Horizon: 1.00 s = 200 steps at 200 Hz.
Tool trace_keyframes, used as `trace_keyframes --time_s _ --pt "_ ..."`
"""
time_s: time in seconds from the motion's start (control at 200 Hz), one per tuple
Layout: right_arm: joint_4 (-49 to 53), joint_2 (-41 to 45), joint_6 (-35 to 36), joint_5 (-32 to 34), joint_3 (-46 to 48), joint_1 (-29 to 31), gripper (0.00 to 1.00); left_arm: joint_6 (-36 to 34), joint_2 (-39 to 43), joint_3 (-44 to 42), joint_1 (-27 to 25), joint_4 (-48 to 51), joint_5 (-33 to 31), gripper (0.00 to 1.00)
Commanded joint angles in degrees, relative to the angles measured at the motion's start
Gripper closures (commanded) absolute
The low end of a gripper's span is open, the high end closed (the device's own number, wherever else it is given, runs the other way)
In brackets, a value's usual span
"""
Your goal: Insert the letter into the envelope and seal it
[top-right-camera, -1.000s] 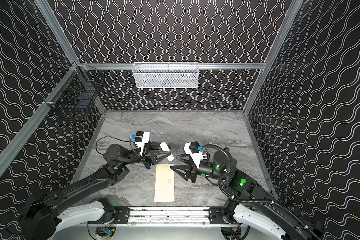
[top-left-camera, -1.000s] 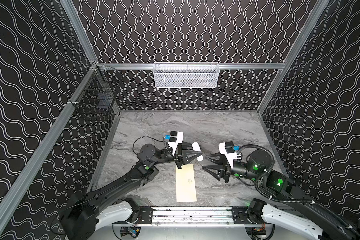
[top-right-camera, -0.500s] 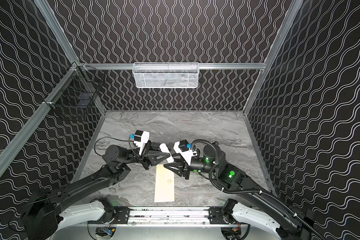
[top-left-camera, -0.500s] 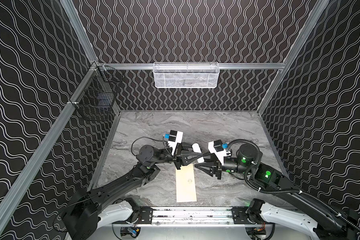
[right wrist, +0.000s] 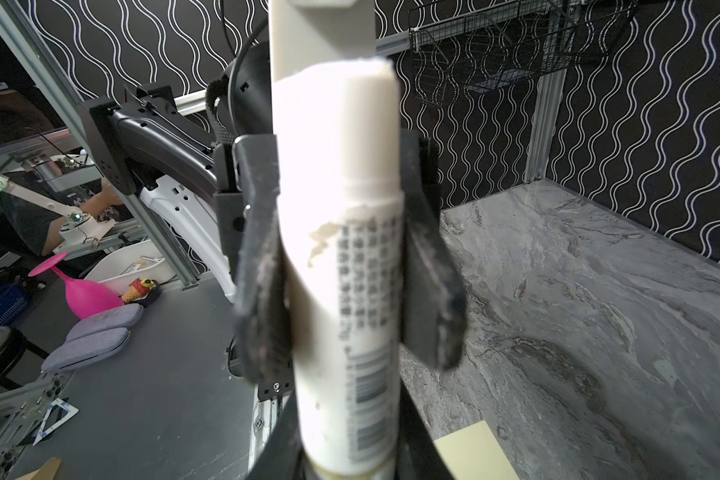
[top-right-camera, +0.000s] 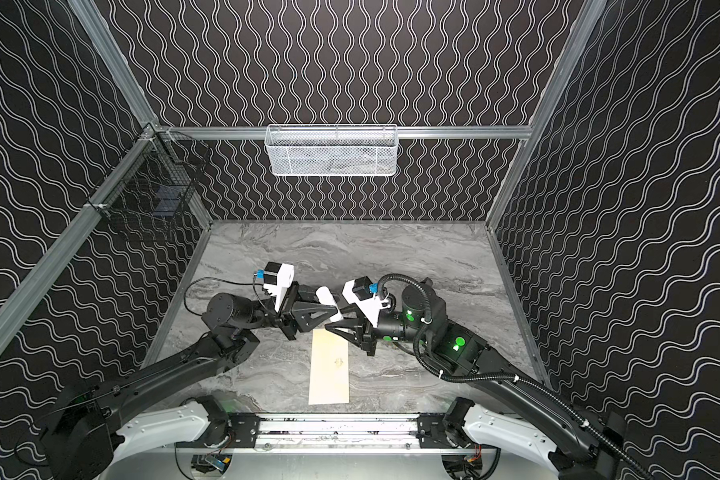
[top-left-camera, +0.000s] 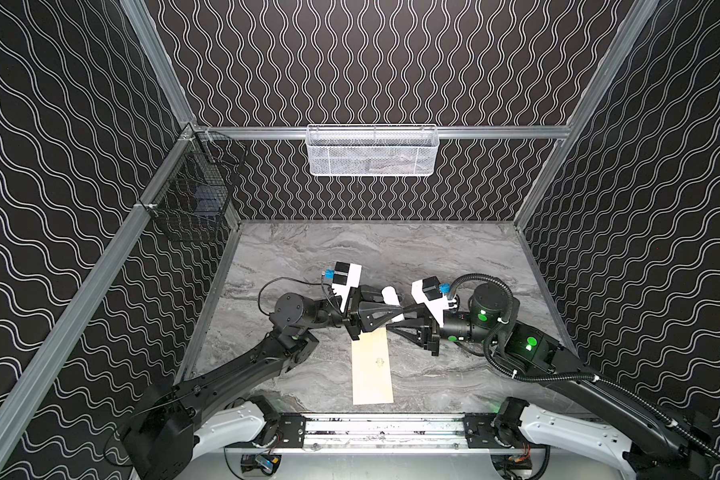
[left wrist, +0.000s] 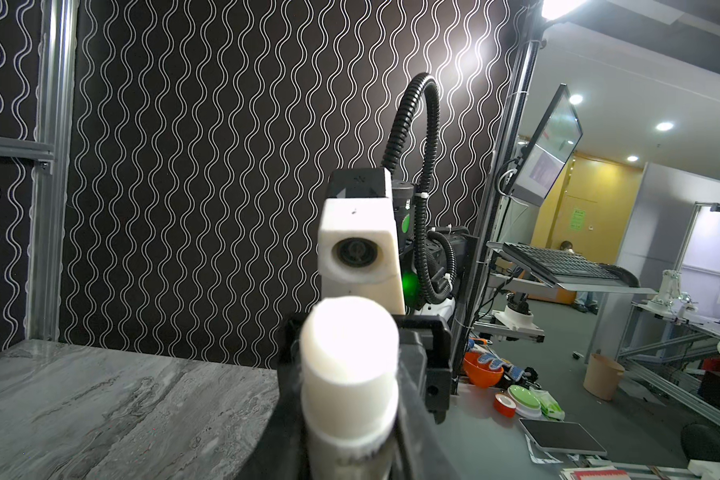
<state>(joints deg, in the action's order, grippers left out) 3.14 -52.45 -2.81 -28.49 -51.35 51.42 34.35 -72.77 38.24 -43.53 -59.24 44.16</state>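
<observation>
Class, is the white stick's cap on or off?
On: in the right wrist view the white stick ends in a plain cap seated at a seam.

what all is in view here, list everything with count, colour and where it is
envelope: 1, pale cream, flat on the table by the front edge, far end hidden beneath the grippers
glue stick: 1, white with printed label, held above the envelope's far end
mesh basket: 1, white, hung on the back rail
wire basket: 1, black, hung on the left wall rail
table: 1, grey marble pattern, floor of the cell
goblet: 1, pink, outside the cell
left gripper: 1, black, shut on the glue stick
right gripper: 1, black, closed around the same stick, facing the left gripper
</observation>
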Motion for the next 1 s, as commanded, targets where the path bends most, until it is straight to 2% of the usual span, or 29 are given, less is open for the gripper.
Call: trace_keyframes --time_s 0.0,0.105,0.14,0.255,0.35,0.47,0.556,0.631,0.701,0.736,0.791,0.841,0.876,0.906,0.996 --pt "-3.1 0.9 -3.4 2.9 -0.9 0.8 0.92 -3.8 0.3 -0.6 0.0 5.0 -2.0 1.00" --pt "-0.3 1.3 -6.6 15.0 -2.5 4.3 0.97 -6.3 1.0 -0.9 0.0 8.8 -4.9 1.00" --pt "1.3 1.3 -8.0 22.7 -3.4 6.7 1.00 -7.2 1.4 -1.1 0.1 10.2 -6.3 1.00" --pt "8.4 -0.5 -11.8 52.3 -7.8 18.1 1.00 -8.3 1.4 -1.5 0.1 11.2 -8.8 1.00" --pt "15.1 -4.3 -17.2 68.3 -11.8 24.5 1.00 -8.3 0.7 -1.5 0.1 10.8 -10.0 1.00" --pt "19.9 -8.9 -21.8 81.7 -14.7 30.8 1.00 -7.6 -0.3 -1.8 0.1 9.8 -11.5 1.00" --pt "21.2 -10.8 -23.7 86.8 -15.9 33.3 1.00 -7.9 -0.4 -2.2 0.1 9.5 -12.4 1.00" --pt "21.2 -11.5 -24.3 87.3 -16.4 34.1 0.98 -8.1 -0.8 -2.6 0.1 9.1 -12.9 1.00" --pt "20.9 -11.2 -24.7 85.3 -16.4 34.2 0.93 -7.3 -1.6 -2.8 0.1 8.0 -13.0 1.00" --pt "20.1 -10.7 -24.7 84.9 -15.8 34.2 0.88 -7.1 -1.9 -2.7 0.1 7.9 -12.9 1.00" --pt "18.9 -9.1 -25.0 80.4 -14.2 34.1 0.78 -6.9 -2.4 -2.7 0.1 7.4 -12.1 1.00" --pt "14.5 -6.2 -21.1 76.4 -11.2 34.0 0.66 -6.9 -2.5 -2.4 0.1 7.5 -10.9 1.00" --pt "10.6 -3.2 -17.2 71.2 -8.2 33.7 0.54 -7.0 -2.3 -2.1 0.2 7.9 -10.0 1.00" --pt "6.8 -0.1 -13.4 64.1 -4.4 32.4 0.42 -7.3 -2.1 -1.8 0.2 8.7 -9.2 1.00" --pt "2.2 9.0 -8.9 43.3 3.6 25.9 0.27 -8.6 -1.1 -0.1 0.4 12.1 -5.3 1.00"
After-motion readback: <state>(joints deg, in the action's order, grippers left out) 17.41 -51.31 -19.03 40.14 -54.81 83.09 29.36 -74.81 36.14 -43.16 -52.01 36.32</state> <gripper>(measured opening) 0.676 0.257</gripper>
